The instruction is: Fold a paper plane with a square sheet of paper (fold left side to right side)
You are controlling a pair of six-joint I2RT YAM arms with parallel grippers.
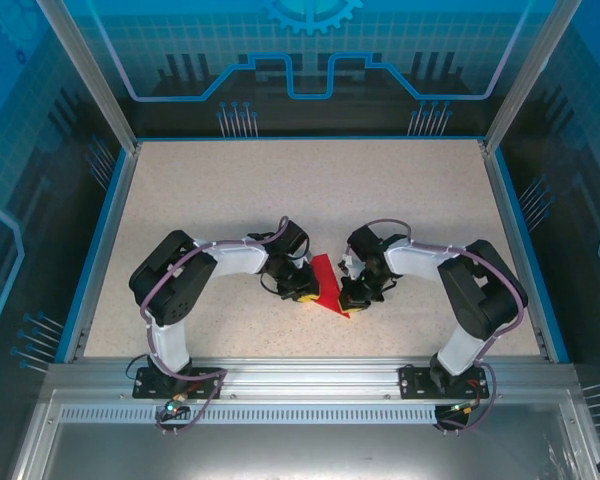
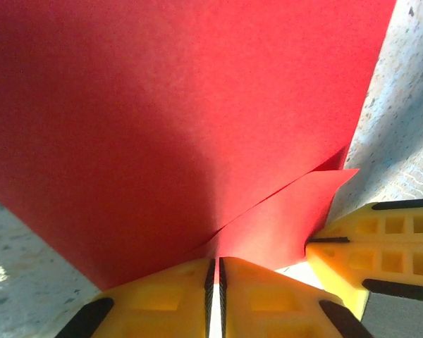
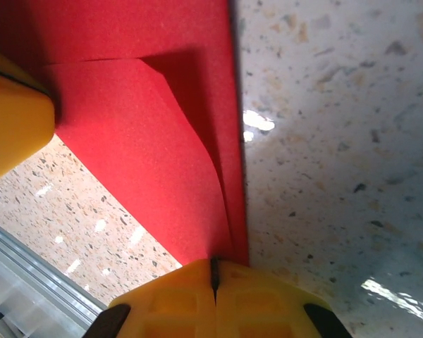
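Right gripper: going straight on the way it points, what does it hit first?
The red paper that the right gripper pinches, stretching straight ahead; beyond it probably the tabletop, though depth is unclear.

The speckled beige table (blue-rimmed at left, right and far sides) carries the square sheet of paper, folded, at its near middle.

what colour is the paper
The paper is bright red, clearest in the left wrist view.

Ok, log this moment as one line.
paper: partly folded | left jaws: shut on paper | right jaws: shut on paper
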